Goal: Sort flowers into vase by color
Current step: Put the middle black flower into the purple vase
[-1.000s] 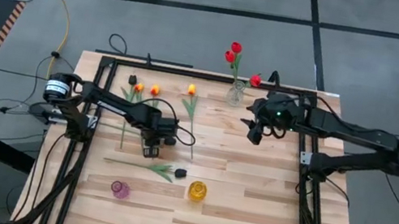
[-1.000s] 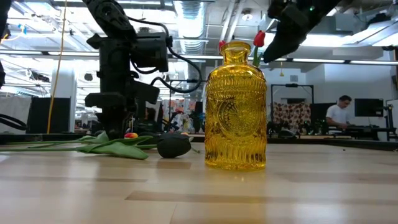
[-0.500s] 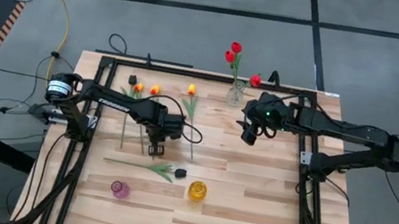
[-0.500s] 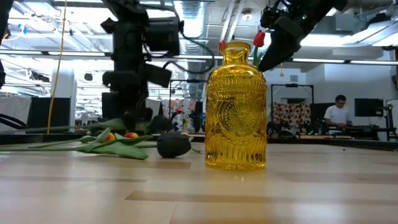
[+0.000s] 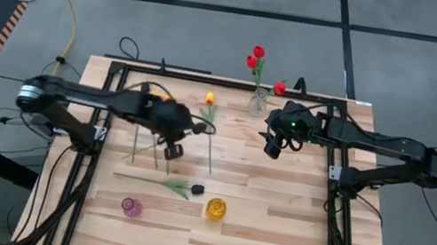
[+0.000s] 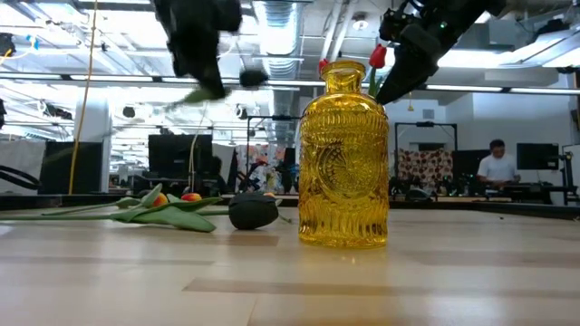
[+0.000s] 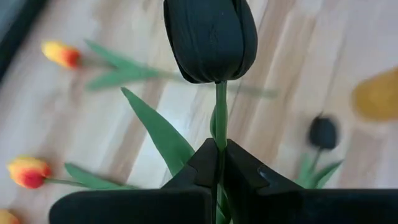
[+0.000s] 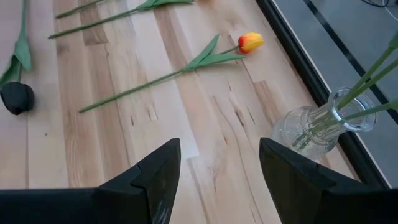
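Observation:
My left gripper (image 5: 170, 149) hangs raised over the table's left middle, shut on a black tulip (image 7: 210, 38). That tulip's head (image 6: 254, 79) shows blurred high up in the low view. Yellow-orange tulips (image 7: 60, 54) (image 5: 209, 97) and another black tulip (image 5: 198, 189) lie flat on the boards. A yellow vase (image 5: 216, 209) stands near the front. A clear vase (image 5: 258, 104) at the far edge holds red tulips (image 5: 257, 55). My right gripper (image 5: 272, 147) hovers open beside the clear vase, holding nothing. My left gripper pinches the black tulip's thin green stem (image 7: 219, 127) between its two fingers, a little below the head. The fingers slant downward. The head stands out past the fingertips and a long leaf (image 7: 158, 130) spreads beside it. The flower is lifted clear of the table.
A small purple vase (image 5: 130, 207) stands at the front left. A black frame (image 5: 120, 69) borders the wooden table. The clear vase (image 8: 317, 127) sits close to my right gripper (image 8: 217, 152). A person (image 6: 494, 165) sits far off in the room behind.
My left gripper has risen from the table with the black tulip and tipped away from straight down. The flower, which lay on the boards, now hangs clear of them. My right gripper stays open.

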`<state>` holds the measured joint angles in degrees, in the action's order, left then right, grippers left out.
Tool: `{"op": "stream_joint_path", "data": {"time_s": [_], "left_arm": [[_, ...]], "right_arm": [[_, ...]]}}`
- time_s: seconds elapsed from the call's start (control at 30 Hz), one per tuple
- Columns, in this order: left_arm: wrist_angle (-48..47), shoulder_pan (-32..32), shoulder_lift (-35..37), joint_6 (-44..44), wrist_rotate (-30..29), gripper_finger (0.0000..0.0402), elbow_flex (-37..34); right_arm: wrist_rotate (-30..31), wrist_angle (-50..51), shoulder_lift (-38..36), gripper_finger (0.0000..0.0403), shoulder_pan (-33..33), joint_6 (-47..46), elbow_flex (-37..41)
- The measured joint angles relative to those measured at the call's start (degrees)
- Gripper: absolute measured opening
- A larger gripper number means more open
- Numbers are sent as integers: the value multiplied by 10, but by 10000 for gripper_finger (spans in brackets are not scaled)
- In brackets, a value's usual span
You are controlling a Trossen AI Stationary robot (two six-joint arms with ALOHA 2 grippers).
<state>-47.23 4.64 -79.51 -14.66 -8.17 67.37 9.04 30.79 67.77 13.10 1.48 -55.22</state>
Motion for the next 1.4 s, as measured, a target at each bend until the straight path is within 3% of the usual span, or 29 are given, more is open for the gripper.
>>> {"op": "stream_joint_path", "data": {"time_s": [0.33,0.63,0.97,1.4], "left_arm": [[8,-137,157,-159,-169,4,0],[7,-275,192,-267,-293,4,0],[25,-348,192,-327,-344,4,0],[80,-379,192,-319,-343,4,0]], "right_arm": [[0,-14,0,246,0,0,0],[0,-41,0,246,0,0,0],[0,-43,0,246,0,0,0],[0,-43,0,246,0,-1,0]]}}
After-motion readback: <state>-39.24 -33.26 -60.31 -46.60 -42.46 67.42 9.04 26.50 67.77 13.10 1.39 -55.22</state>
